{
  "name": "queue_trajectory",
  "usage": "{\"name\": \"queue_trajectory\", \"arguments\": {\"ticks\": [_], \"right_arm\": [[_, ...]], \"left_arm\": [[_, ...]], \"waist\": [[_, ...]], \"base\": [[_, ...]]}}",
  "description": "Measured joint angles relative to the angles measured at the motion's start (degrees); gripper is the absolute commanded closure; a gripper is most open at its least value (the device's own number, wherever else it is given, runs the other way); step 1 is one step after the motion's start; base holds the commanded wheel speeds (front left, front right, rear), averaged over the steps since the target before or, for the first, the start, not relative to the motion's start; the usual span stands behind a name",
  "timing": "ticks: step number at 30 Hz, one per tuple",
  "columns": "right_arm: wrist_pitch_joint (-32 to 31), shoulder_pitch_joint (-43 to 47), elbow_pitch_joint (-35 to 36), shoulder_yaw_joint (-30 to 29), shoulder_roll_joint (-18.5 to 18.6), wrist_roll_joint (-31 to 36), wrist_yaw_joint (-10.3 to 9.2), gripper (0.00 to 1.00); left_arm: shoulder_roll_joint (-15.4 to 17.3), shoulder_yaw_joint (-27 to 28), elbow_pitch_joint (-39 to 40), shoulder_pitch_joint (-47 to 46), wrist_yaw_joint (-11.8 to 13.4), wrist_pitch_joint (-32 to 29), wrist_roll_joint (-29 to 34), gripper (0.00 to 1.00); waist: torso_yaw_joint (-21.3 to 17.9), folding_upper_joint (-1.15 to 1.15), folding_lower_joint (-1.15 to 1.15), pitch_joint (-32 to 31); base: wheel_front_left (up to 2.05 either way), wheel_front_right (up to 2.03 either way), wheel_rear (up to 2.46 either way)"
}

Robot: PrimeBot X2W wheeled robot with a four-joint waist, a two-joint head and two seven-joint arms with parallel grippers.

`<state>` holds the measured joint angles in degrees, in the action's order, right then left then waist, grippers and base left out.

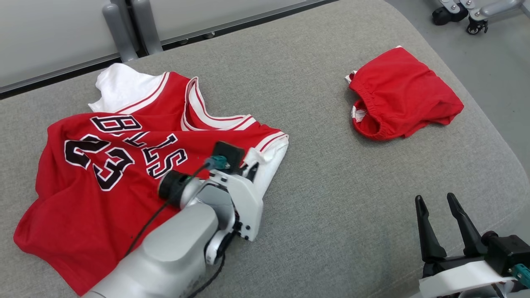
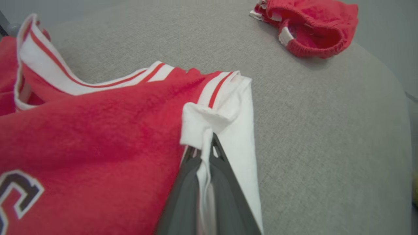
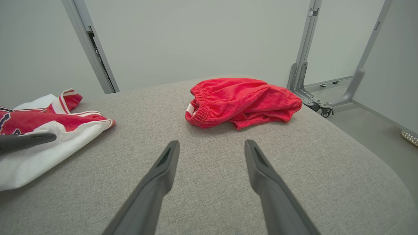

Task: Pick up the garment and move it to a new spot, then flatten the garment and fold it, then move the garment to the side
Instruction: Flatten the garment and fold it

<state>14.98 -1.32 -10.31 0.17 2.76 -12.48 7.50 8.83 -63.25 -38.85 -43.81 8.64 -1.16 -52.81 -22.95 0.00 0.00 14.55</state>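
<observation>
One red jersey [image 1: 124, 165] lies at the left of the grey pad [image 1: 331, 186] and one pair of red shorts [image 1: 403, 97] far right, well apart, while the left gripper [image 2: 205, 143], arm stretched low over the jersey, pinches its white edge fold and the right gripper [image 1: 435, 199] hovers spread wide, empty.

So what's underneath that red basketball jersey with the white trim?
White fabric pokes out from under the red basketball jersey, on the grey upholstered surface. The rest underneath is covered.
</observation>
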Motion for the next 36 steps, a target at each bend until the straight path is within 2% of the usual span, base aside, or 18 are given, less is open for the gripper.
{"name": "queue_trajectory", "arguments": {"ticks": [4, 5, 6, 11, 13, 15, 18, 23, 27, 28, 31, 34, 36], "right_arm": [[0.0, 0.23, -0.04, -0.22, 0.01, 0.11, 0.0, 0.0], [0.0, 0.23, -0.08, -0.2, 0.0, 0.11, 0.0, 0.0], [0.0, 0.23, -0.08, -0.22, 0.0, 0.11, 0.0, 0.0], [0.0, 0.45, -0.07, -0.6, 0.0, 0.27, 0.0, 0.0], [0.0, 0.65, 0.07, -0.94, 0.0, 0.65, 0.0, 0.0], [0.0, 0.74, 0.34, -1.37, -0.02, 1.54, 0.0, 0.0], [0.0, 1.02, 1.08, -2.49, -0.01, 2.82, 0.0, 0.0], [0.01, 2.04, 2.88, -4.94, -0.04, 5.59, 0.0, 0.0], [0.0, 3.89, 3.98, -7.14, -0.03, 7.33, 0.0, 0.0], [0.0, 4.24, 4.05, -7.83, 0.01, 7.67, 0.0, 0.0], [0.0, 5.06, 4.3, -9.54, 0.0, 7.92, 0.0, 0.0], [0.0, 6.1, 3.98, -10.47, 0.01, 7.93, 0.0, 0.0], [0.0, 6.3, 3.86, -10.61, -0.02, 7.92, 0.0, 0.0]], "left_arm": [[-2.07, -3.93, 3.01, 0.05, -0.24, 0.45, 3.0, 1.0], [-2.63, -5.02, 3.8, 0.26, -0.75, 0.42, 3.59, 0.24], [-3.22, -5.9, 4.81, 0.81, -1.63, 0.24, 3.65, 0.0], [-4.93, -8.13, 10.59, 4.04, -6.72, 1.31, 3.75, 0.0], [-5.25, -8.04, 12.77, 4.99, -7.33, 2.36, 2.86, 0.0], [-4.82, -7.11, 14.88, 5.33, -6.91, 4.46, 2.94, 0.0], [-1.64, -4.67, 17.46, 6.42, -3.57, 8.51, 3.74, 0.0], [6.48, 2.23, 22.21, 12.5, 5.61, 14.81, 4.81, 0.0], [11.9, 10.73, 28.17, 21.25, 13.11, 16.12, 5.37, 0.0], [13.16, 13.28, 29.91, 23.7, 14.81, 16.15, 7.27, 0.0], [14.29, 22.52, 35.3, 32.28, 17.07, 16.31, 10.58, 0.0], [14.08, 28.6, 37.3, 41.3, 16.63, 16.25, 14.6, 0.0], [13.94, 30.78, 37.75, 43.65, 16.15, 16.26, 15.73, 0.0]], "waist": [[0.42, 0.0, 0.0, -0.29], [0.54, 0.0, 0.0, -0.36], [0.66, 0.0, 0.0, -0.42], [1.68, 0.0, 0.0, -0.79], [2.45, 0.0, 0.0, -1.04], [3.34, 0.0, 0.0, -1.4], [5.04, 0.0, 0.0, -2.21], [8.38, 0.0, 0.0, -4.57], [11.59, 0.0, 0.0, -7.15], [12.52, 0.0, 0.0, -7.72], [15.37, 0.0, 0.0, -9.48], [18.17, 0.0, 0.0, -11.14], [19.05, 0.0, 0.0, -11.7]], "base": [[0.0, 0.0, 0.0], [0.0, 0.0, 0.0], [0.0, 0.0, 0.0], [0.0, 0.0, 0.0], [0.0, 0.0, 0.0], [0.0, 0.0, 0.0], [0.0, 0.0, 0.0], [0.0, 0.0, 0.0], [0.0, 0.0, 0.0], [0.0, 0.0, 0.0], [0.0, 0.0, 0.0], [0.0, 0.0, 0.0], [0.0, 0.0, 0.0]]}}
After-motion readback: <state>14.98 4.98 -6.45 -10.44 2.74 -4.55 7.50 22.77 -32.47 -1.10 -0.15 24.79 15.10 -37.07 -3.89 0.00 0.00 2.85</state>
